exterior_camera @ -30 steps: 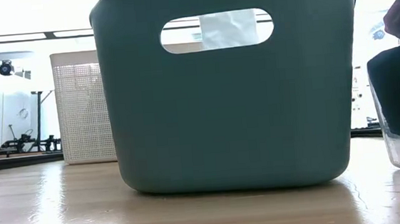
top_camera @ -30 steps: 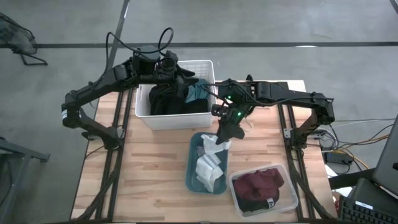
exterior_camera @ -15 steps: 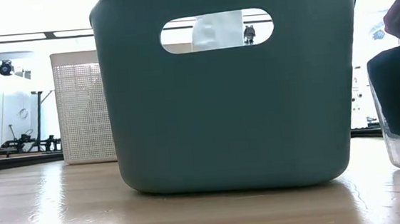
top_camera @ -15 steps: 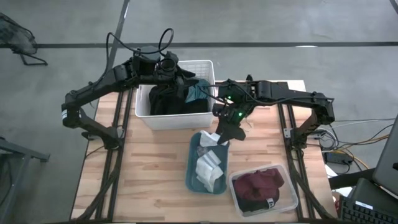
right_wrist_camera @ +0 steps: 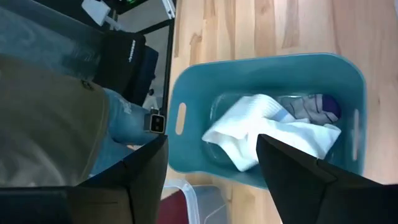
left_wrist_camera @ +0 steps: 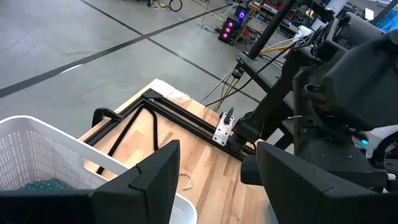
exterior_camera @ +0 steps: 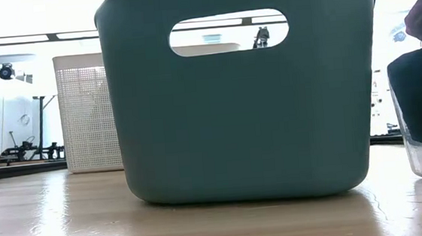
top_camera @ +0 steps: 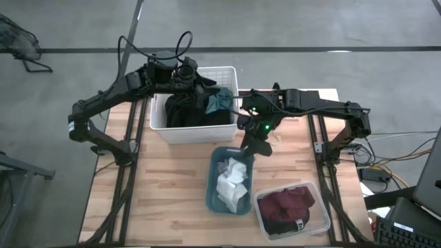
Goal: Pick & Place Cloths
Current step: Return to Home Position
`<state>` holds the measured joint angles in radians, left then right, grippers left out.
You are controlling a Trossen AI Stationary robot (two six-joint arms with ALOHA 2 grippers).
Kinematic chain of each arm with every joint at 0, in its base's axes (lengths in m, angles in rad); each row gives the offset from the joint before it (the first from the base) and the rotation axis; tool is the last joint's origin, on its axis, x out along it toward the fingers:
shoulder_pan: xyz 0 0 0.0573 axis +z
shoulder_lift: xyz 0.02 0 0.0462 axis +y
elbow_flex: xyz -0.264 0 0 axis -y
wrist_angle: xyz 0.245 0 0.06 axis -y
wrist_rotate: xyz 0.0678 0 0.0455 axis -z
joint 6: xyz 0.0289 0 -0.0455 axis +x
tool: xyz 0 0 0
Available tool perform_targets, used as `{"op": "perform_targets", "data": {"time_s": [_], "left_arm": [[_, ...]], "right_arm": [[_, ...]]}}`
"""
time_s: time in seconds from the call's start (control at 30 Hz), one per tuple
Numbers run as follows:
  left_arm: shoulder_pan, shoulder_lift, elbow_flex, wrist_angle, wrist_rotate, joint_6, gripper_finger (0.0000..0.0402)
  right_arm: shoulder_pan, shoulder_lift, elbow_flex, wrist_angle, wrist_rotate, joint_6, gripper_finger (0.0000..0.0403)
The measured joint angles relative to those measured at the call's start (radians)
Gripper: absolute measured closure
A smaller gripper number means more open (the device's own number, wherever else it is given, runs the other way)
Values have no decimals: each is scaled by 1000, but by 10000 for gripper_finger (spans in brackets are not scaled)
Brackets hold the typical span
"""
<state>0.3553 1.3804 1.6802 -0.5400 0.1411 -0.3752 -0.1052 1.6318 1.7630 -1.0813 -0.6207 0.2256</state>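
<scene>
Right pincer [top_camera: 249, 152] wide | blue bin [top_camera: 210, 186]: white cloths [top_camera: 231, 184] | white basket [top_camera: 193, 132]: black cloth [top_camera: 180, 110], teal cloth [top_camera: 220, 100]

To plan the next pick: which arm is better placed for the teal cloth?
Probably left: the left pincer hovers over the white basket holding the teal cloth; the right pincer is above the blue bin.

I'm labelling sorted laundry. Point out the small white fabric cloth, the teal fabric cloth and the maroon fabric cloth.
Small white fabric cloth [right_wrist_camera: 239, 129], right wrist view, middle of its folded top.
Teal fabric cloth [top_camera: 220, 99], high view, centre of the visible bunch.
Maroon fabric cloth [top_camera: 289, 202], high view, centre.
</scene>
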Motion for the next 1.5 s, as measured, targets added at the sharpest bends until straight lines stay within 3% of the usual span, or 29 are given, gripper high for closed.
{"op": "perform_targets", "data": {"time_s": [0.17, 0.27, 0.43, 0.57, 0.67, 0.73, 0.9, 1.17, 1.37, 1.5], "left_arm": [[0, 0, 0, 5, -1, -14, 183], [0, 0, 0, 12, -6, -63, 183], [-17, -1, 0, 27, 73, -53, 203], [-62, -3, 0, 32, 95, -8, 277], [-89, -4, 0, 32, 94, 17, 362], [-102, -9, 0, 31, 93, 25, 389], [-120, -45, 0, 29, 94, 45, 395], [-122, -177, 0, 2, 5, 8, 387], [-123, -242, 0, -42, -57, 99, 385], [-152, -267, -7, -90, -53, 266, 388]], "right_arm": [[-7, -2, 0, -13, 26, -11, 158], [-25, -7, 0, -26, 46, 7, 181], [-56, -38, 0, -38, 73, 6, 284], [-59, -70, 0, -40, 160, -49, 379], [-62, -103, 0, -32, 229, -66, 387], [-64, -131, -1, 0, 260, -76, 392], [-67, -225, -1, 82, 358, -101, 394], [-73, -375, -1, 93, 657, 23, 394], [-72, -469, -1, 109, 748, -43, 394], [-73, -511, -1, 115, 806, -81, 394]]}}
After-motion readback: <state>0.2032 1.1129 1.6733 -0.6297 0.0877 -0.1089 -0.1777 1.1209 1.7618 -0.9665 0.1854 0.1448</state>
